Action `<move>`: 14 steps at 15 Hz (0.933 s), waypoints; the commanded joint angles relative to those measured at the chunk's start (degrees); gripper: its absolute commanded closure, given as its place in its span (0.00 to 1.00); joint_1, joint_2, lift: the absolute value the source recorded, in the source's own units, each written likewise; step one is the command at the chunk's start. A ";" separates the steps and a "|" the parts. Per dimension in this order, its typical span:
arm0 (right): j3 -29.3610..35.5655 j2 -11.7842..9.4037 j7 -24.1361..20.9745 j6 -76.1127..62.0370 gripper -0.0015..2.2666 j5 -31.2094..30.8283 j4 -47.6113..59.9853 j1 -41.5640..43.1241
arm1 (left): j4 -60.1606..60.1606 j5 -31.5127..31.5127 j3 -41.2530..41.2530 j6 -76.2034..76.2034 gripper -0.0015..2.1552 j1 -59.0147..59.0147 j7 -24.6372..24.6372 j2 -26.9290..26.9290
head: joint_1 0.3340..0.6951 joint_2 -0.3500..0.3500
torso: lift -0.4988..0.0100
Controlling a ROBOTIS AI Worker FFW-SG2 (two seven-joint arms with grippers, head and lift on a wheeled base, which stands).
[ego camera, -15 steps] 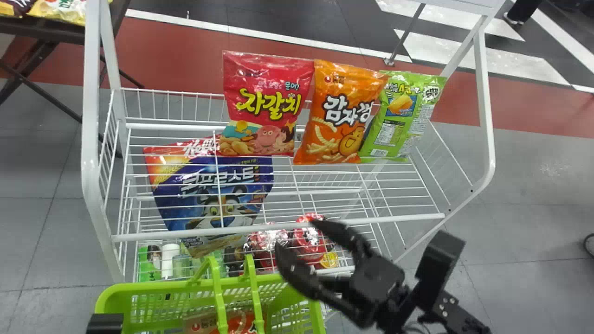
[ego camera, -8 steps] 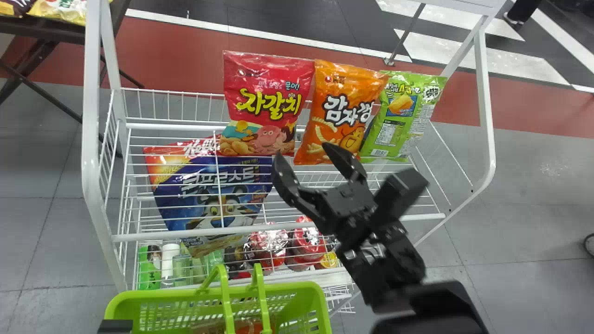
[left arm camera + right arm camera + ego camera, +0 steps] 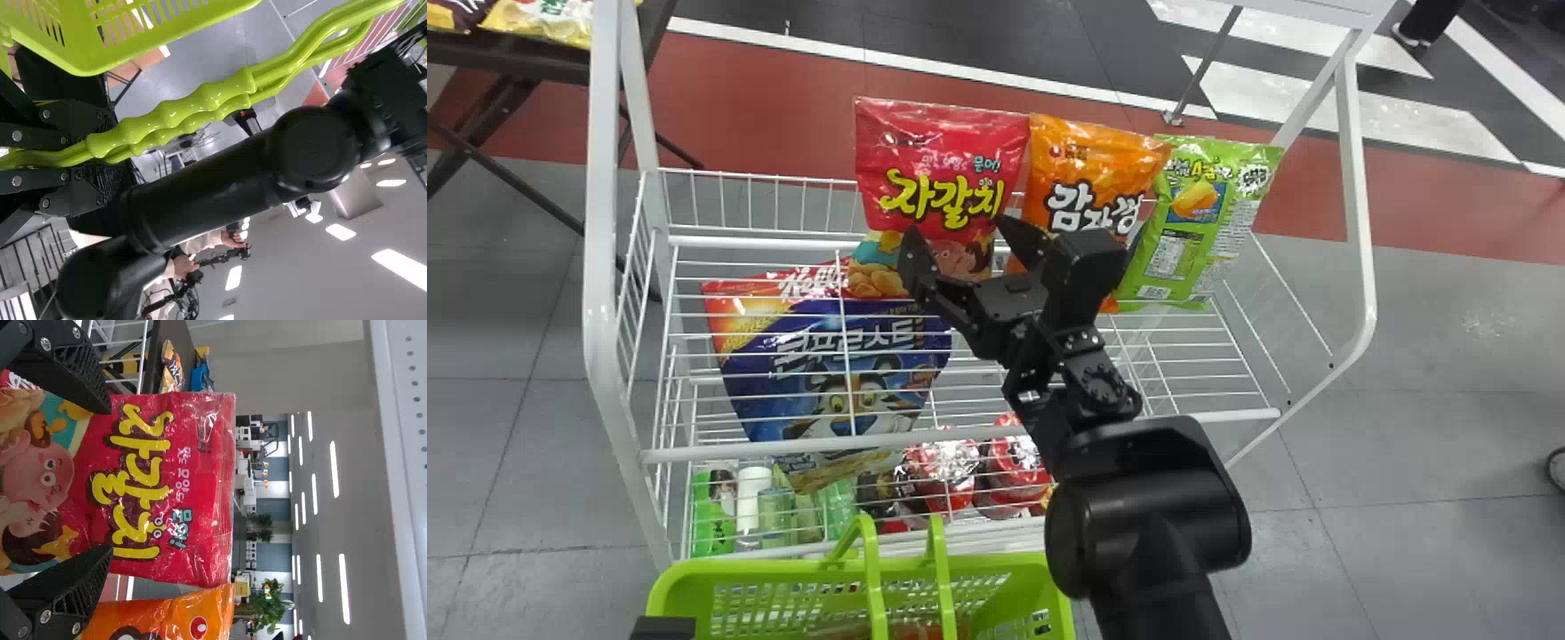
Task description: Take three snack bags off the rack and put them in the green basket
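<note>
Before the red snack bag [image 3: 938, 147] on the rack [image 3: 605, 293], my right claw [image 3: 959, 231] gapes wide and empty; my left claw [image 3: 663, 628] grips the green basket [image 3: 996, 564] by its handles [image 3: 180, 112]. Beside the red bag hangs the orange one [image 3: 1089, 160].

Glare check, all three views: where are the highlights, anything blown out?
Head view: small hard glints on the shiny-topped red pack on the lower shelf. Left wrist view: bright streaks along the green basket handles; ceiling lights look blown to white. Right wrist view: ceiling lights near white too, glints on the wrinkled end of the red snack bag, its lettering still readable.
</note>
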State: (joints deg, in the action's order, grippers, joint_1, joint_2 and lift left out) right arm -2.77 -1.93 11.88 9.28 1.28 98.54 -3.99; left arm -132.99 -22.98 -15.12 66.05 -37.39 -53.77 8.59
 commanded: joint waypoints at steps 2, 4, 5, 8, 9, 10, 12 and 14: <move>-0.13 0.08 1.13 5.62 0.74 0.30 -0.81 1.97 | 0.63 -0.14 0.00 0.00 0.59 -0.23 -0.37 0.11 | 1.00 0.00 | 0.94; -0.30 -0.01 2.80 8.96 0.94 0.30 -0.81 2.76 | 0.54 -0.14 0.00 0.00 0.59 -0.49 -0.72 0.11 | 1.00 0.00 | 0.94; -0.48 -0.01 3.15 8.96 0.97 -0.13 -0.81 2.94 | 0.54 -0.14 0.00 0.00 0.59 -0.67 -0.98 0.11 | 1.00 0.00 | 0.94; -0.13 -0.01 4.38 10.19 0.98 -0.22 -0.63 2.85 | 0.46 -0.05 0.00 0.00 0.59 -0.93 -0.98 0.28 | 1.00 0.00 | 0.94; -0.22 -0.01 4.91 10.19 0.98 0.13 0.34 1.71 | 0.46 -0.14 0.00 0.00 0.59 -1.02 -0.98 0.28 | 1.00 0.00 | 0.94; -0.22 -0.09 5.52 10.19 0.98 0.57 2.89 -0.32 | 0.37 -0.05 0.00 -0.17 0.59 -1.28 -0.98 0.28 | 1.00 0.00 | 0.94; -0.22 -0.01 6.66 10.90 0.98 0.92 9.21 -4.18 | 0.19 -0.05 0.26 -0.35 0.59 -1.54 -0.98 0.28 | 1.00 0.00 | 0.94; 0.49 -0.27 8.07 13.88 0.98 2.33 18.35 -9.02 | -0.16 0.21 0.09 -0.52 0.59 -1.72 -0.89 0.28 | 1.00 0.00 | 0.94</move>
State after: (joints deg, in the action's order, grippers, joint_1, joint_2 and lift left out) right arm -2.77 -2.04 19.50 21.46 2.60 111.19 -9.88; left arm -132.94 -22.95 -14.93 65.69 -39.01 -54.66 8.88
